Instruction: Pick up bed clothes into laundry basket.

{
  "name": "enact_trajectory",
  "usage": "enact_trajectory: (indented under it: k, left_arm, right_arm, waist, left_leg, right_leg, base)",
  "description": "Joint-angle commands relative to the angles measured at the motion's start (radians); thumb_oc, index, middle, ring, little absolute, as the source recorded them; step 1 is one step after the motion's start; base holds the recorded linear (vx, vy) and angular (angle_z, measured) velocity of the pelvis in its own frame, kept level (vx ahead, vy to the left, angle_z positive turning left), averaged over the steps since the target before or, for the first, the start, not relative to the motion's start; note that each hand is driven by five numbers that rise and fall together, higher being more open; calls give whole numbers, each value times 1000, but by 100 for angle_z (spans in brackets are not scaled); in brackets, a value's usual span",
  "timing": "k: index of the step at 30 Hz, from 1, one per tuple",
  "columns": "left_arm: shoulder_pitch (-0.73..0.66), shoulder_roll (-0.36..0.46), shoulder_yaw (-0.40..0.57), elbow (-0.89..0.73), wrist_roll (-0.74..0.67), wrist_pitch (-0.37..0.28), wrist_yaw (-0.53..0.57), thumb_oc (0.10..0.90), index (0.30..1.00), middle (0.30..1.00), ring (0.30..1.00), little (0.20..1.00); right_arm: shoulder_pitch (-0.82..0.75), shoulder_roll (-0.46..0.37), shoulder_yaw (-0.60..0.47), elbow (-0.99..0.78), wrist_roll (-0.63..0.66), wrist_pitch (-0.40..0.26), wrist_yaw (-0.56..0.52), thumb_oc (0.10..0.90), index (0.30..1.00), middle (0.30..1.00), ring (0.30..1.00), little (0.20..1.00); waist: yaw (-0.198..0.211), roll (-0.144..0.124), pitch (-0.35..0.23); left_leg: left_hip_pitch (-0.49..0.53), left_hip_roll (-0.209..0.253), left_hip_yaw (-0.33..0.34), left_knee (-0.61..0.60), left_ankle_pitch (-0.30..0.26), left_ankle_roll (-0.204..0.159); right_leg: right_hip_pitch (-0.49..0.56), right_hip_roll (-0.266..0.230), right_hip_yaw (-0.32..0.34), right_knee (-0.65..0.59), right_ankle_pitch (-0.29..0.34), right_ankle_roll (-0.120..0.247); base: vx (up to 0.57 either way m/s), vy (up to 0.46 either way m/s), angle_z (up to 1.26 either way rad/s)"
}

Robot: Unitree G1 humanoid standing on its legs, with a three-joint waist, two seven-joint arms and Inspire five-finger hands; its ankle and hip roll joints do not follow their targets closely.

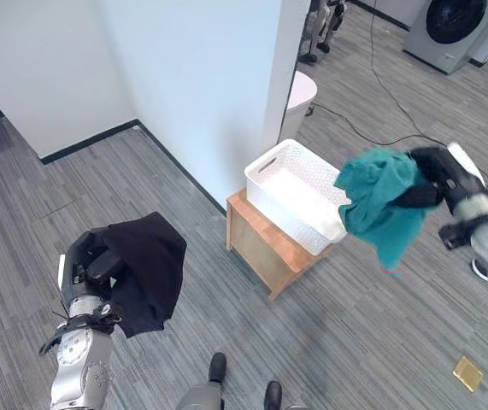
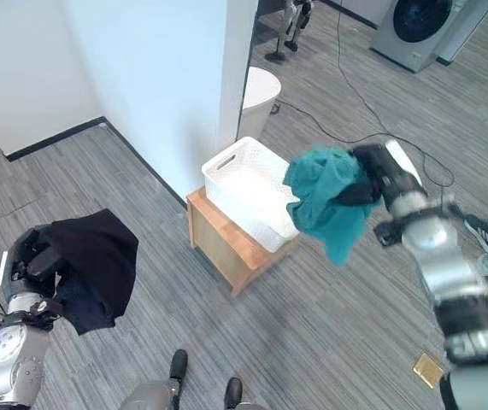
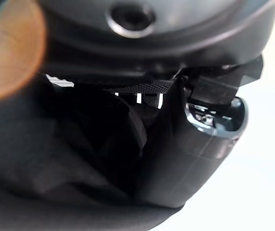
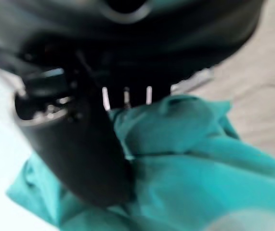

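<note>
Here, right hand (image 1: 436,175) clutching teal cloth (image 1: 380,205) (beside basket (image 1: 299,195)); left hand (image 1: 90,269) gripping black cloth (image 1: 151,269)

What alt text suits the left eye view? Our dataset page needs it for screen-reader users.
The right hand holds a teal garment in the air beside a white laundry basket on a wooden stand; the left hand holds a black garment above the grey floor.

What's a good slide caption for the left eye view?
Right hand holds teal cloth beside white basket; left hand holds black cloth.
</note>
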Motion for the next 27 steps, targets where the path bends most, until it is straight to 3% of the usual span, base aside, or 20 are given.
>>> enact_trajectory:
  k: [1, 2, 4, 6, 9, 10, 12, 13, 16, 20, 27]
  left_arm:
    - [-10, 125, 5, -173, -24, -128, -37, 400, 300, 300, 300, 300]
    - [-7, 130, -1, -175, -16, -129, -37, 400, 300, 300, 300, 300]
    - [-7, 149, -9, -186, -16, -126, -42, 400, 300, 300, 300, 300]
    - [5, 156, -11, -177, -30, -125, -55, 400, 300, 300, 300, 300]
    - [16, 162, 0, -167, -38, -128, -56, 400, 300, 300, 300, 300]
    - [14, 168, -1, -153, -35, -131, -54, 400, 300, 300, 300, 300]
    - [1, 175, -2, -134, -36, -129, -43, 400, 300, 300, 300, 300]
    - [11, 165, 1, -134, -26, -135, -51, 400, 300, 300, 300, 300]
    - [55, 112, 21, -134, -61, -136, -56, 400, 300, 300, 300, 300]
    - [77, 112, 13, -115, -79, -128, -66, 400, 300, 300, 300, 300]
    - [70, 126, 4, -118, -89, -121, -54, 400, 300, 300, 300, 300]
  right_arm:
    - [-277, -87, 86, 63, -57, -64, -57, 400, 300, 300, 300, 300]
    - [-332, -73, 125, 107, -79, -59, -55, 400, 300, 300, 300, 300]
    - [-404, -96, 194, 150, -124, -49, -60, 400, 300, 300, 300, 300]
    - [-472, -110, 267, 202, -183, -36, -63, 400, 300, 300, 300, 300]
    - [-522, -115, 325, 242, -217, -36, -67, 400, 300, 300, 300, 300]
    - [-533, -120, 349, 264, -247, -36, -72, 400, 300, 300, 300, 300]
    - [-508, -140, 346, 243, -297, -26, -78, 400, 300, 300, 300, 300]
    - [-508, -121, 339, 258, -328, -17, -84, 400, 300, 300, 300, 300]
    - [-515, -104, 356, 296, -354, -24, -73, 400, 300, 300, 300, 300]
    - [-504, -82, 372, 332, -388, -20, -84, 400, 300, 300, 300, 300]
    - [-453, -16, 343, 402, -425, 1, -106, 400, 300, 300, 300, 300]
  waist:
    - [64, -49, -113]
    - [61, -43, -91]
    - [47, -23, -70]
    - [31, -18, -81]
    - [17, -18, -84]
    - [7, -21, -82]
    - [3, -40, -90]
    - [13, -52, -89]
    - [33, -58, -108]
    - [52, -46, -120]
    - [48, -19, -110]
  left_leg:
    - [24, 17, -17, 84, -124, 2]
    - [37, 11, -22, 97, -132, 13]
    - [47, 16, -66, 107, -128, 17]
    - [80, 17, -130, 79, -130, 11]
    - [105, 18, -170, 57, -135, -3]
    - [118, 16, -201, 46, -144, -9]
    - [122, 4, -252, 49, -158, -22]
    - [124, 5, -247, 46, -164, -24]
    - [118, 19, -261, 32, -156, -38]
    - [97, 34, -280, 9, -134, -55]
    - [73, 44, -305, -7, -117, -72]
  right_leg:
    - [-133, -35, 28, 318, 54, 81]
    - [-174, -48, 38, 398, 123, 98]
    - [-230, -27, 84, 485, 139, 97]
    - [-273, -26, 126, 425, 117, 75]
    - [-263, -40, 135, 296, 114, 76]
    - [-261, -27, 169, 184, 108, 80]
    - [-234, -17, 205, 107, 98, 87]
    - [-229, -27, 191, 94, 139, 95]
    - [-168, -20, 174, 11, 127, 80]
    - [-143, -13, 156, -30, 121, 66]
    - [-143, -9, 123, -32, 102, 50]
  base:
    - [60, 139, 11]
    - [33, 121, 21]
    - [80, 73, 27]
    - [255, -15, 59]
    - [212, -82, 59]
    - [175, -76, 51]
    - [198, -143, 87]
    - [198, -234, 119]
    - [120, -143, 61]
    - [82, -120, 22]
    - [24, -69, 18]
